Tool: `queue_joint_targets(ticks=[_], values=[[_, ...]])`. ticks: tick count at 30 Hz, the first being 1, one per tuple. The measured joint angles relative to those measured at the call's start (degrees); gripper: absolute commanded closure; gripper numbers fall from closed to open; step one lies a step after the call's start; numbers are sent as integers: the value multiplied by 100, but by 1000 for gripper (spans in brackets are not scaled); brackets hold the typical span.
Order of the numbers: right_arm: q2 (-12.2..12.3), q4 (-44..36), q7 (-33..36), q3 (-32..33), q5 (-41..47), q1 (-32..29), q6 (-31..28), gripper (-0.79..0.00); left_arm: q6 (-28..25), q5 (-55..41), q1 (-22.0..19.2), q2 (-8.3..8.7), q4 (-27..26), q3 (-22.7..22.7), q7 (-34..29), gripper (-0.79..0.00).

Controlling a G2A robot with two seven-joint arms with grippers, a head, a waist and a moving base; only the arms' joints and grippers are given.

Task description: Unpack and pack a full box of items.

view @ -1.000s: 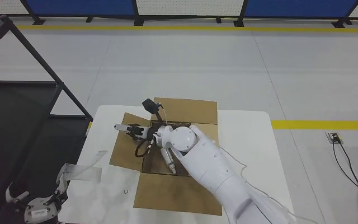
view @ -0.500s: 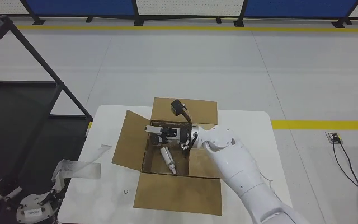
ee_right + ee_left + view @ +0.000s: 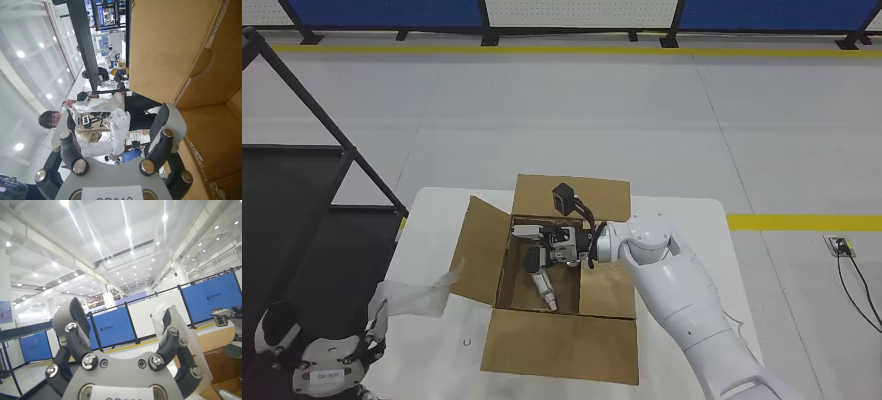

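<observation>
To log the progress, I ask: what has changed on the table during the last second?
The right gripper, open, moved from above the side flap of the box to over its opening. The plastic bag at the left gripper shifted toward the box. The box and the white tube stayed put.

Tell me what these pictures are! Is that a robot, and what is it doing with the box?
Yes, it's a robot with two arms. One picture looks down from above them at a white table holding an open cardboard box with a white tube inside. The other two come from cameras on its wrists. The right arm is over the box, jaws open and empty. The left arm is off the table's corner, jaws open, a plastic bag draped over one side.
</observation>
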Motion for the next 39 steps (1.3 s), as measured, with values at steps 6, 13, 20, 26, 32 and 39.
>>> queue_joint_targets(ticks=[6,13,20,26,32,39], values=[[10,-352,96,-38,289,-286,72,-785,48,418,-134,-2,-6,236,-82,-785],[46,-287,418,-77,431,-208,79,-785,133,289,-374,-11,73,276,-460,-785],[150,-124,453,-164,-155,-88,-340,-785,-136,-288,-424,8,279,-180,-906,-785],[167,-753,-1134,-577,-1528,-366,-167,-785,-489,-38,-609,43,728,-135,-1128,-785],[130,-1454,-2696,-1097,-3002,-647,985,-785,-965,79,-864,76,1134,64,-1217,-785],[139,-1887,-3116,-1235,-3691,-819,1985,-785,-1054,97,-1034,94,1426,147,-1197,-785]])
